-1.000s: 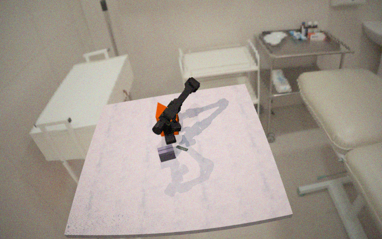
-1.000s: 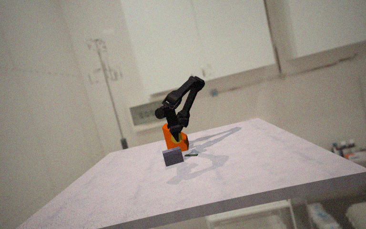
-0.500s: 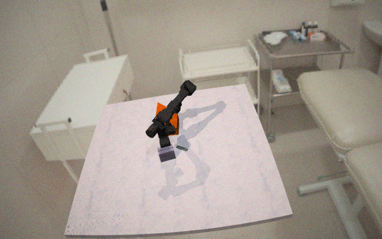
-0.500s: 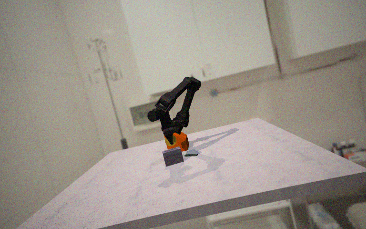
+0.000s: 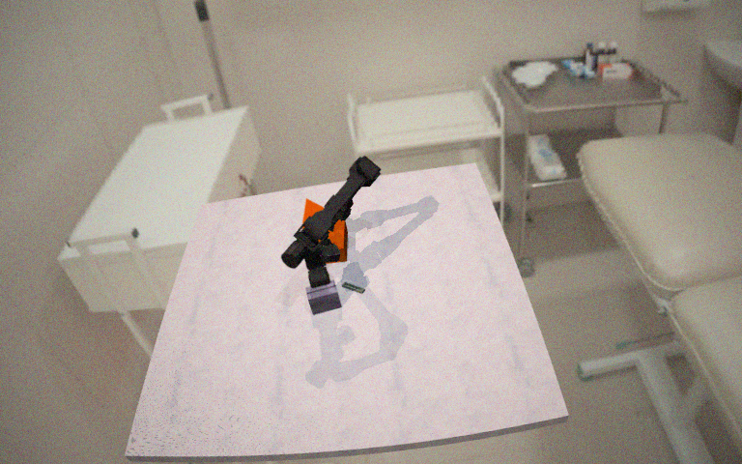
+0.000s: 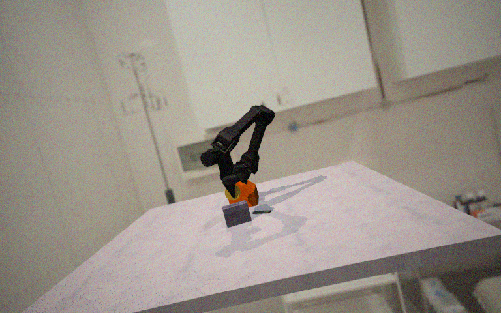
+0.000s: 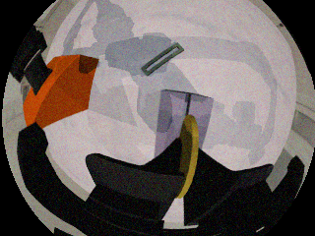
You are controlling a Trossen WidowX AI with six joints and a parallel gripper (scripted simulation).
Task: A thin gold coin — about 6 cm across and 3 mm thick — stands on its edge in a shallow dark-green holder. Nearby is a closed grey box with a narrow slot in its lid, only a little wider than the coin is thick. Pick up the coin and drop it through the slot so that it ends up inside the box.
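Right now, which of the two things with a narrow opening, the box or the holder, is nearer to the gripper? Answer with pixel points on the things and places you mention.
The grey box [image 5: 325,302] [image 6: 237,214] [image 7: 202,110]: the gripper [image 5: 320,275] [image 6: 232,193] [image 7: 180,144], holding the gold coin [image 6: 237,191] [image 7: 189,162], is close to its lid. The dark-green holder [image 5: 353,287] [image 6: 261,211] [image 7: 164,61] lies off to the side.

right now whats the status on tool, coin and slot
Tool shut on coin. Coin above box, outside slot. Nothing visibly blocking.
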